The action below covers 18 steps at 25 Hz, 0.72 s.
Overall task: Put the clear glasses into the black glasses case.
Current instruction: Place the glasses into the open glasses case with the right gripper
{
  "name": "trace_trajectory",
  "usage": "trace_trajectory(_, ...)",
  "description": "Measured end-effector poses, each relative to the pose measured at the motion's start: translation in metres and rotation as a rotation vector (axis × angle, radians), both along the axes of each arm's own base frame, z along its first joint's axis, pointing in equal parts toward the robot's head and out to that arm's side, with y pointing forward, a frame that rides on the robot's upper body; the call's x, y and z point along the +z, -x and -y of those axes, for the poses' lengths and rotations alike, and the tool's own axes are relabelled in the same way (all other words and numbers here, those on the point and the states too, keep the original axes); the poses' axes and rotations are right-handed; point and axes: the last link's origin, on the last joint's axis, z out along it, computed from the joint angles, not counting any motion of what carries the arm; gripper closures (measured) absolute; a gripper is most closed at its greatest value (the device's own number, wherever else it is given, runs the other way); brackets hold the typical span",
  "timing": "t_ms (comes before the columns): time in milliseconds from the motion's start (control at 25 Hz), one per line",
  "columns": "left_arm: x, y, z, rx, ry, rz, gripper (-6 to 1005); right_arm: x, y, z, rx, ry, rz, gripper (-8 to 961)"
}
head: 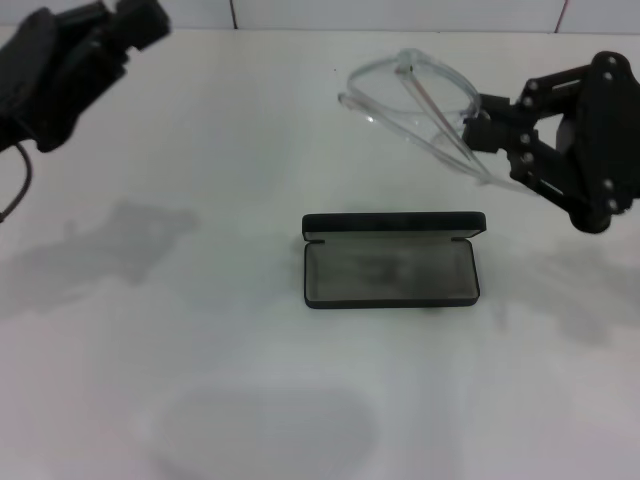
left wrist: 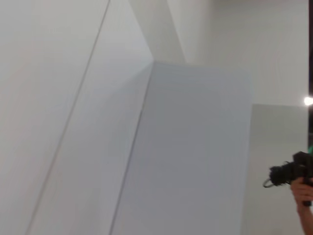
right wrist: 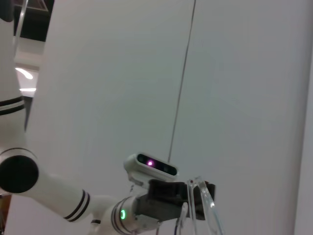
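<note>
The right gripper (head: 480,128), clamped on one end of the clear glasses (head: 415,95), holds them aloft far and right of the open black glasses case (head: 390,270), whose long axis runs left-right; the left gripper (head: 75,55) is moving at far left, its grip impossible to judge.

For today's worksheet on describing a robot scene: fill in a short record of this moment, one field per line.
Clear glasses: held above the table, behind the case
Right end effector: shut on the glasses
Black glasses case: open on the table, grey lining showing, nothing inside
Left end effector: raised at the far left, away from the case
Task step: glasses not yet in the case
</note>
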Motion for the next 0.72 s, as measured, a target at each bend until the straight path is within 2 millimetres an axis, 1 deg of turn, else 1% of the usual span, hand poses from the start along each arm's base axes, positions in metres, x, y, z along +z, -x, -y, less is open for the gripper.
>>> trace_trajectory(200, -0.009, -0.010, -0.004, -0.036, 0.032, -0.016, 926, -0.004, 0.000, -0.005, -0.013, 0.009, -0.005, 881)
trace_trajectory(360, -0.009, -0.011, -0.005, -0.039, 0.027, -0.015, 915, -0.012, -0.001, -0.006, -0.016, 0.031, 0.055, 881)
trace_trajectory(560, 0.003, -0.009, -0.010, -0.022, -0.008, -0.003, 903, -0.037, 0.004, -0.006, -0.021, 0.091, 0.279, 880)
trace_trajectory(720, 0.010, -0.006, -0.012, -0.007, -0.025, 0.002, 901, -0.064, 0.016, -0.003, -0.025, 0.083, 0.488, 880)
